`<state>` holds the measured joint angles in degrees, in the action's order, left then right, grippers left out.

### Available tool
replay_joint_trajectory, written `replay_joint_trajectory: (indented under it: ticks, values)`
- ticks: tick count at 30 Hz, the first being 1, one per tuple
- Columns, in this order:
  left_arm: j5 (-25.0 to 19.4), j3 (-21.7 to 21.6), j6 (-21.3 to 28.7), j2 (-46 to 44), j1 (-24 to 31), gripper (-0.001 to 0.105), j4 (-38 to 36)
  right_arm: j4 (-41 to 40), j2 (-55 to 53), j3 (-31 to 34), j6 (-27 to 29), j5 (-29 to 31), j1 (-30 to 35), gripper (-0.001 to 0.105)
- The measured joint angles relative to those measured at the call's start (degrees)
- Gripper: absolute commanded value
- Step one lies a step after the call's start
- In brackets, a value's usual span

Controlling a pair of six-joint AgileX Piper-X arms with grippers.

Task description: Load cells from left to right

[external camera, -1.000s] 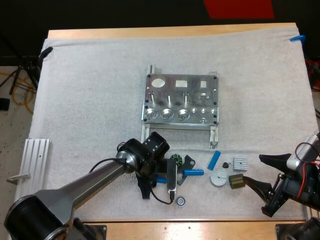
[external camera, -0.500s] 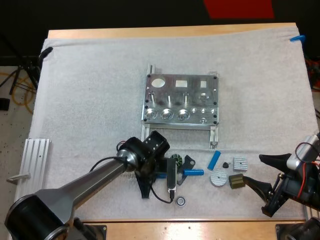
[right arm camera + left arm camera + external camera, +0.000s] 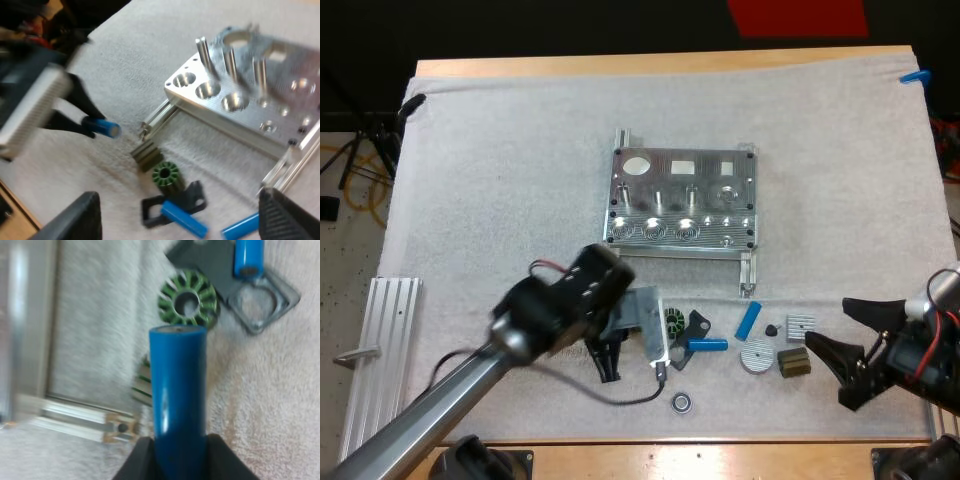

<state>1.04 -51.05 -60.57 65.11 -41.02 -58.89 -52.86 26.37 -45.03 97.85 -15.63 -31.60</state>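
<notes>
Blue cylinders (image 3: 749, 320): three, two lying on the mat (image 3: 500, 180) | metal fixture (image 3: 682, 200): one | left gripper (image 3: 179, 460) clamped tight on the third cylinder (image 3: 178, 385) | right gripper (image 3: 835, 345) spread wide, gripping nothing

The metal fixture (image 3: 682, 205) stands mid-worktop, and its upright pins (image 3: 660, 197) bar a low pass across it. Between it and the worktop's near edge the strip is crowded with a green stator (image 3: 672, 320), black bracket (image 3: 698, 328), flat blue cylinder (image 3: 707, 345), tilted blue cylinder (image 3: 749, 320), grey disc (image 3: 756, 357), finned block (image 3: 800, 327), olive block (image 3: 793, 362) and bearing ring (image 3: 681, 403). The left hand (image 3: 610, 358) with its blue cell (image 3: 179, 405) closes the strip's left end, and the right hand (image 3: 832, 352), fingers apart, closes the right. There is bare mat (image 3: 500, 180) along the far edge and both side edges.
</notes>
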Motion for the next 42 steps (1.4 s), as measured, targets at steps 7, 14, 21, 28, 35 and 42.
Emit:
replay_joint_trajectory:
  ticks: [7, 14, 21, 28, 35, 42]
  values:
    - [3.26, -0.12, -0.26, -13.36, 0.0, 0.0, -1.05, 1.56, 7.27, 0.0, -8.96, -8.07, 0.0, 0.064]
    - [6.44, -0.12, -0.26, -17.62, 0.0, 0.0, -1.27, 11.14, 16.94, 0.0, -14.15, -18.55, 0.0, 0.06]
    - [6.5, -0.12, -0.26, -17.59, 0.0, 0.0, -1.4, 25.17, 26.96, 0.0, -19.78, -27.22, 0.0, 0.043]
    - [6.5, -0.12, -0.26, -17.59, 0.0, 0.0, -1.4, 31.54, 33.37, 0.0, -23.96, -30.43, -1.09, 0.043]
    - [8.57, -0.12, -0.26, -17.59, 0.0, 0.0, -1.4, 35.81, 37.01, 0.0, -25.2, -27.34, -8.82, 0.043]
    - [8.7, -0.12, -0.26, -17.59, 0.0, 0.0, -1.4, 41.17, 39.15, 0.0, -28.02, -25.11, -13.55, 0.043]
